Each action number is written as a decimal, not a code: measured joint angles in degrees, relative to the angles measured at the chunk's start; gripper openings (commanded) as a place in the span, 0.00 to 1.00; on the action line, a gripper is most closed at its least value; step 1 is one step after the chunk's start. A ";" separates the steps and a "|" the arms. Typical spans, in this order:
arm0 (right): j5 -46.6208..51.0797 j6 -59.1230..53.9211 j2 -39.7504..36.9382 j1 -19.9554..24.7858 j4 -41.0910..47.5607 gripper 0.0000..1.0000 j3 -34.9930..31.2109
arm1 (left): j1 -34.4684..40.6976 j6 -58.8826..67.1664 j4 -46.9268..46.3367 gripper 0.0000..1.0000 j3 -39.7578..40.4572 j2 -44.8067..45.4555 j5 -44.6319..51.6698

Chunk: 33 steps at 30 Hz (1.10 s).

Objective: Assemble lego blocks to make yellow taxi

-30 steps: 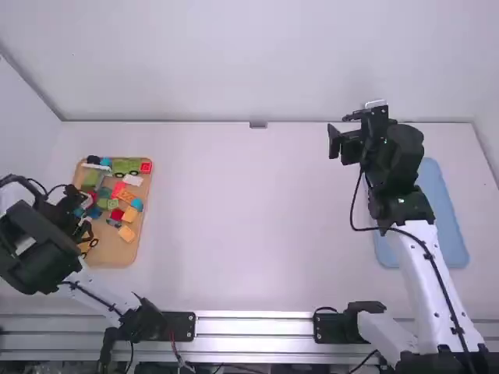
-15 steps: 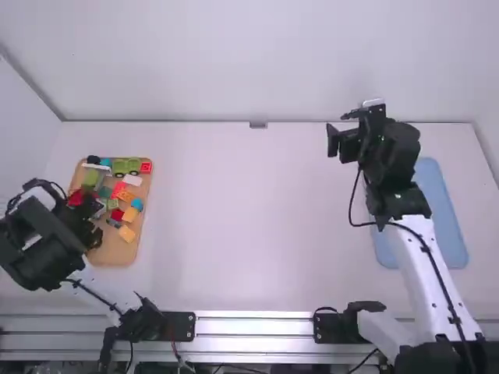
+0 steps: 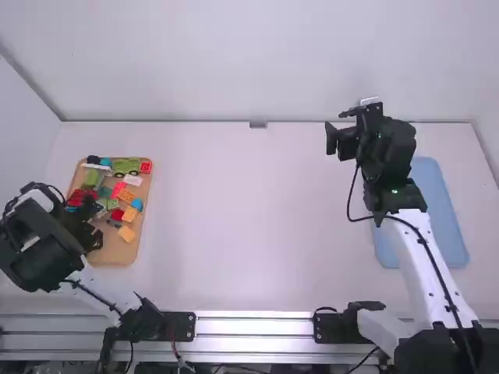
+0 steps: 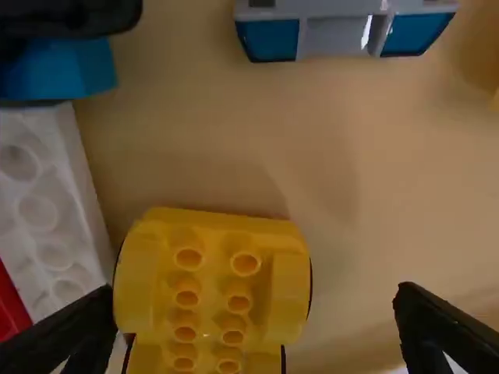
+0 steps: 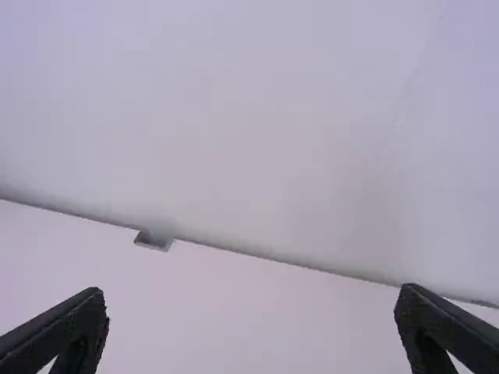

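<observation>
Blocky right end effector [image 3: 337, 131] slightly leftward

On your brown tray [image 3: 117, 251], a yellow wheeled base [image 4: 214, 273] is sitting with its hollow studs facing up and dark wheel edges showing at its sides. A white studded block [image 4: 53, 206] is lying just beside it, with a red block [image 4: 9, 308] on the white one's other side. A grey-and-blue piece [image 4: 335, 35] is lying apart. You're seeing a green wheeled base [image 3: 125, 166] lying on its side at the far end.
</observation>
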<state>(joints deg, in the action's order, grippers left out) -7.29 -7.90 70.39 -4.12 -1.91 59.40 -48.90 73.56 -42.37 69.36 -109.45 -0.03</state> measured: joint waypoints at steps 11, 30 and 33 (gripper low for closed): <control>0.07 0.00 0.00 0.00 -0.07 0.98 0.00 | 0.00 1.33 4.22 0.86 -3.85 0.00 -1.97; 0.07 0.00 0.00 0.00 -0.42 0.98 0.00 | 0.00 7.54 4.59 0.76 -3.85 0.00 -3.67; 0.09 -0.04 0.00 0.00 -0.44 0.98 0.00 | 0.00 7.65 4.63 0.66 -3.87 0.00 -3.50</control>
<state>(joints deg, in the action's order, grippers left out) -7.20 -7.94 70.39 -4.12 -2.35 59.40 -48.90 81.21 -37.74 65.49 -109.45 -3.53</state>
